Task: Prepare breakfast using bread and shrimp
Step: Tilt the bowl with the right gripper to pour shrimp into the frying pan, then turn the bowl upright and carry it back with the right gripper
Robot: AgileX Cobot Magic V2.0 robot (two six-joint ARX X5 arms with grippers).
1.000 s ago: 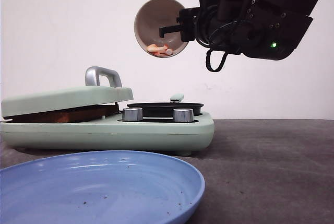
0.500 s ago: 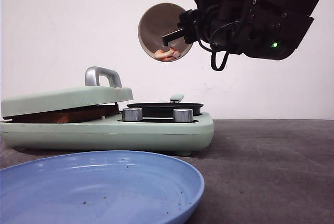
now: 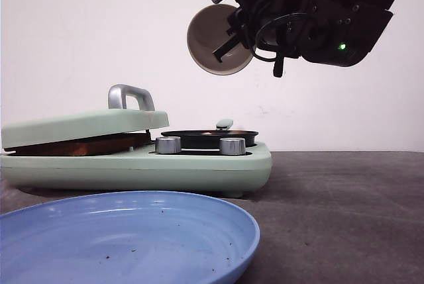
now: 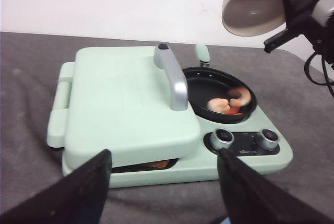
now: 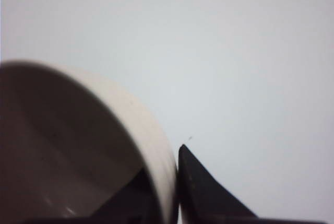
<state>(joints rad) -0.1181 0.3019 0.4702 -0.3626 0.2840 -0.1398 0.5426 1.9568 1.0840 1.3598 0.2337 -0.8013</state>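
The shrimp (image 4: 225, 102) lie as orange-pink pieces in the small black pan (image 4: 219, 96) of the green breakfast maker (image 3: 132, 165). High above the pan, my right gripper (image 3: 230, 31) is shut on the rim of a beige bowl (image 3: 215, 40), which is tipped on its side and looks empty. In the right wrist view one finger is inside the bowl (image 5: 78, 145) and one outside. A brown edge of bread (image 4: 156, 164) shows under the maker's shut lid (image 4: 125, 104). My left gripper (image 4: 163, 182) is open in front of the maker and holds nothing.
A large blue plate (image 3: 126, 237) sits at the near left, in front of the maker. Two silver knobs (image 3: 199, 145) are on the maker's front, and a grey handle (image 3: 130, 96) rises from the lid. Dark grey table cloth (image 3: 344, 218) stretches to the right.
The bowl has tipped further, risen slightly and shifted right. The shrimp that lay in it are gone from it and now lie in the pan.
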